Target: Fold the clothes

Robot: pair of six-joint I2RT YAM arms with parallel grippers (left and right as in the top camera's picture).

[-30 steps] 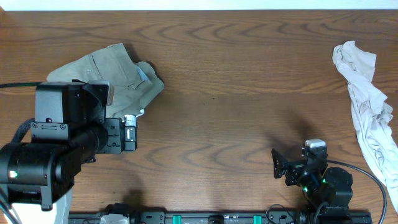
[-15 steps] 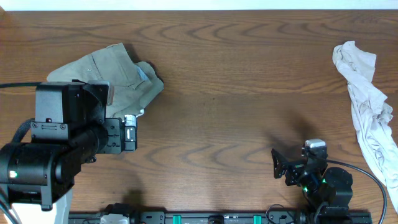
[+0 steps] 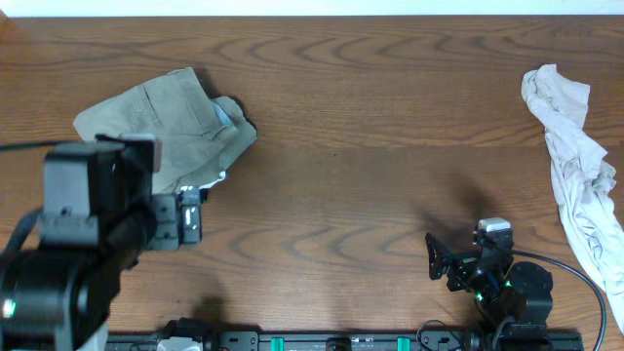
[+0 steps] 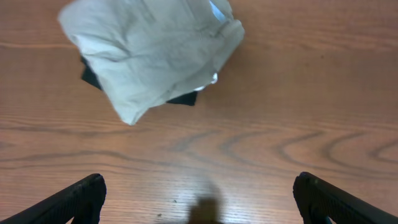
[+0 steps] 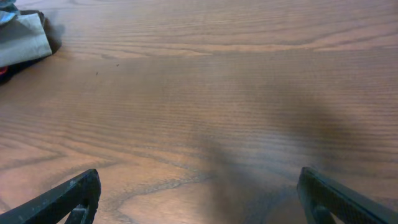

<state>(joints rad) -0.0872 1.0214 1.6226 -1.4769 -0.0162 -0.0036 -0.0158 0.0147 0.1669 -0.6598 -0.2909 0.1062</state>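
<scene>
A folded olive-grey garment (image 3: pixel 180 122) lies at the table's far left, on top of a dark piece; it also shows in the left wrist view (image 4: pixel 152 53) and at the edge of the right wrist view (image 5: pixel 22 38). A crumpled white garment (image 3: pixel 575 171) lies unfolded along the right edge. My left gripper (image 4: pixel 199 202) is open and empty, above bare wood just in front of the folded garment. My right gripper (image 5: pixel 199 199) is open and empty, low at the front right of the table (image 3: pixel 390 195).
The left arm's body (image 3: pixel 88 234) covers the front-left of the table. The right arm's base (image 3: pixel 497 283) sits at the front edge. A dark rail (image 3: pixel 341 341) runs along the front.
My left arm has pulled back toward the front left, away from the folded garment, which now shows more fully. The right arm has not moved.
</scene>
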